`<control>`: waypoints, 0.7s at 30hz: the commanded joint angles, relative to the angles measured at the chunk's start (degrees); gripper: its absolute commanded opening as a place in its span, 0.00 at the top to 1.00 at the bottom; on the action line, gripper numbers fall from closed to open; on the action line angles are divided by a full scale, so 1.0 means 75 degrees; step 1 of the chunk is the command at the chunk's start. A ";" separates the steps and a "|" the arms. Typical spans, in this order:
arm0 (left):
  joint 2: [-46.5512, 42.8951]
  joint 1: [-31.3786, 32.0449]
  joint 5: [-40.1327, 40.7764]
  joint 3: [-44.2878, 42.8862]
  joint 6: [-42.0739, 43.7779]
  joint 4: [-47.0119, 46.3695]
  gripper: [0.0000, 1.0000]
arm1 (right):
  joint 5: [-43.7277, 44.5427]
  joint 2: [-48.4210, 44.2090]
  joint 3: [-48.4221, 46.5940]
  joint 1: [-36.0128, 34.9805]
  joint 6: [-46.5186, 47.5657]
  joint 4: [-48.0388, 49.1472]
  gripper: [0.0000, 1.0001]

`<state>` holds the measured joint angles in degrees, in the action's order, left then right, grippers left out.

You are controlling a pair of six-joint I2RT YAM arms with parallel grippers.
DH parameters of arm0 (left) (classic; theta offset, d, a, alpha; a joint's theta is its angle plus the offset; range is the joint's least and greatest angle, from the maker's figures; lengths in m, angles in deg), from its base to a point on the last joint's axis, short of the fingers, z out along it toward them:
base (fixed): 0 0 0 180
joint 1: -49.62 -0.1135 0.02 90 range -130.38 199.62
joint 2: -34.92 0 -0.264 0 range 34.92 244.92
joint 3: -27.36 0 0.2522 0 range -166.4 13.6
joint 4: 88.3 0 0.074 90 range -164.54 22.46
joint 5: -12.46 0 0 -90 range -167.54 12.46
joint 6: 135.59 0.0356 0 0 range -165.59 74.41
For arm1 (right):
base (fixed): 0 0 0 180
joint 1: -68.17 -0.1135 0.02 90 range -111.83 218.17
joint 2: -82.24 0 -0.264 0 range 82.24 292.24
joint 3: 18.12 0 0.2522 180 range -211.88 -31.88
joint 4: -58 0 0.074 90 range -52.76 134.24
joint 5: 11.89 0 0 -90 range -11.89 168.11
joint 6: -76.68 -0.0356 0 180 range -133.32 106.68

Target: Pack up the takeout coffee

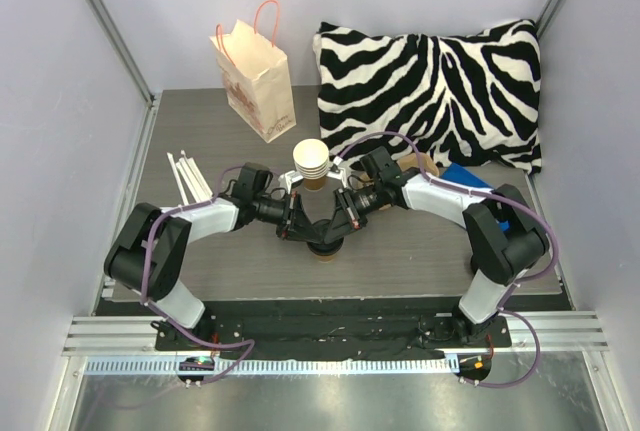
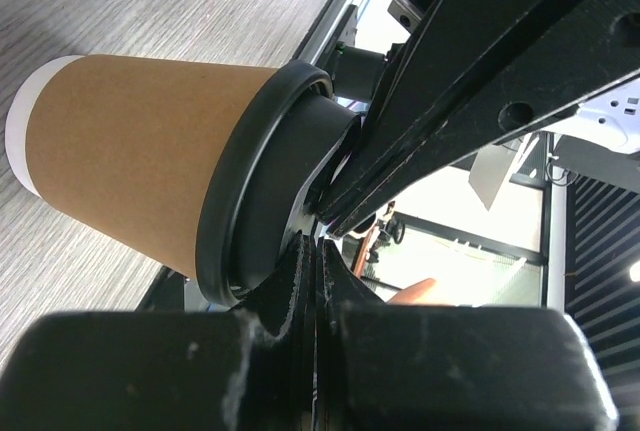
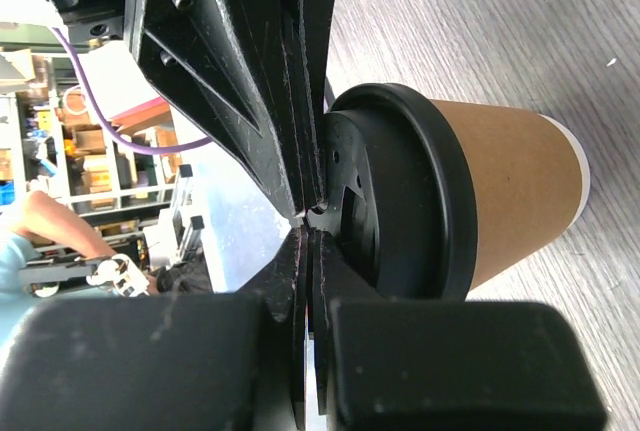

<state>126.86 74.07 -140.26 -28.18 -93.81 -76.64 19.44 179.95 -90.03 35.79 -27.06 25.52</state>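
Upright takeout coffee on worktop, long axis vertical, black lid upward. Left gripper and right gripper each pressed together, tips at lid top.

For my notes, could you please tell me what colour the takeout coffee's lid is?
The lid is black, clearest in the right wrist view.

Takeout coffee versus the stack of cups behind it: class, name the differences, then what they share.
The takeout coffee wears a black lid; the stack of cups is lidless. The takeout coffee is one brown cup; the stack of cups is several nested brown ones with cream rims. Both are tapered cups on the table.
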 commanded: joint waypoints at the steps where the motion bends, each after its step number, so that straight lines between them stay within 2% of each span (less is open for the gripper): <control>1: 0.0363 -0.0119 0.1472 0.0180 0.0442 0.0562 1.00 | 0.1483 0.0577 0.0581 0.0122 0.0496 -0.0211 0.99; 8: -0.0001 -0.0119 0.1717 0.0122 0.0664 0.0901 1.00 | 0.1788 0.0647 0.0769 0.0345 0.0414 -0.0094 0.99; 15: 0.0046 -0.0096 0.1964 0.0016 0.0887 0.1265 1.00 | 0.1870 0.0391 0.0722 0.0181 0.0495 -0.0070 0.99; 20: -0.0082 0.0068 0.0948 -0.0206 0.0712 0.0833 1.00 | 0.1369 -0.0078 0.0524 0.0064 0.0449 -0.0176 0.99; 21: -0.0222 0.0115 0.0817 -0.0195 0.0445 0.0380 1.00 | 0.1262 -0.0299 0.0477 0.0064 0.0368 -0.0187 0.99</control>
<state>125.55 74.22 -137.83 -29.67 -91.65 -72.58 18.30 179.23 -88.10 36.68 -28.46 29.06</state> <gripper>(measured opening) 0.013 0.033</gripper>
